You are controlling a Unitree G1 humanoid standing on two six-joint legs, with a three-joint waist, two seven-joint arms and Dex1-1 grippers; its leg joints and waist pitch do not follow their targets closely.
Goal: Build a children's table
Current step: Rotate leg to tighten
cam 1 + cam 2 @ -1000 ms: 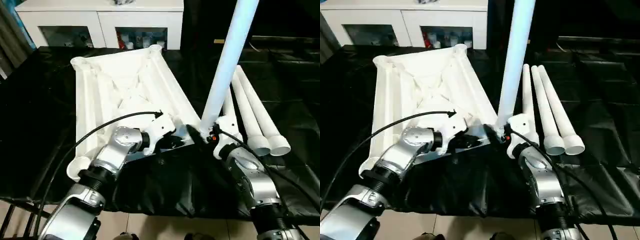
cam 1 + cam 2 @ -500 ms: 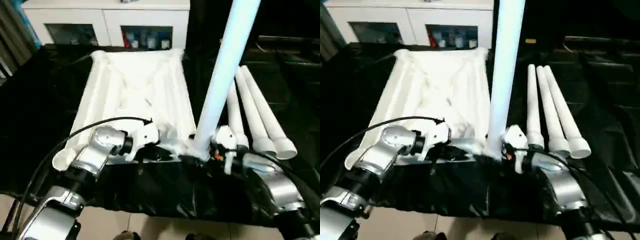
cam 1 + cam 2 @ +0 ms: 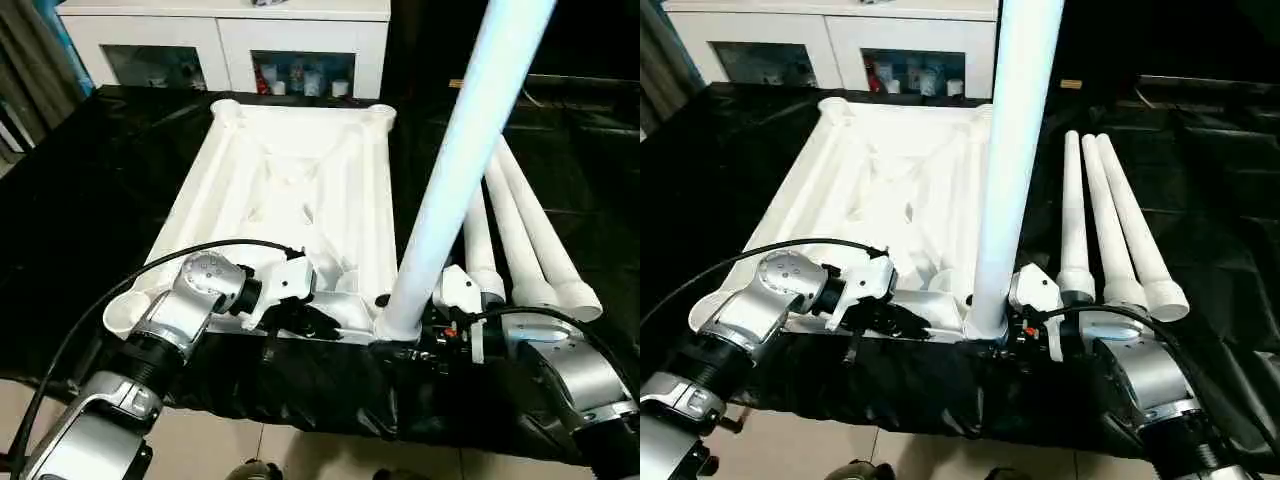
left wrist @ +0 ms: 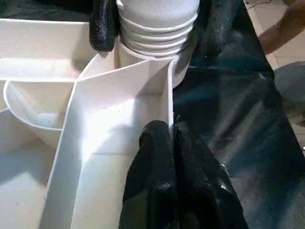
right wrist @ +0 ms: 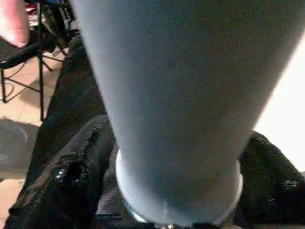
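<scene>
Leg [image 3: 460, 170] stands upright in tabletop [image 3: 290, 190] corner socket, right tool [image 3: 405, 348] clasping its base, left tool [image 4: 169, 138] pinching a rib.

left claw [image 4: 171, 143]: pinching tabletop rib [image 4: 169, 95] | leg [image 4: 157, 24]: seated in corner socket [image 4: 143, 59]

Head stereo pair looks down (shared tabletop [image 3: 300, 190]); wrist cameras close-up.

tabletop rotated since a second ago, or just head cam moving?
Yes. The tabletop has swung: its long sides, earlier skewed to the cabinet front, now run nearly square to it.
</scene>
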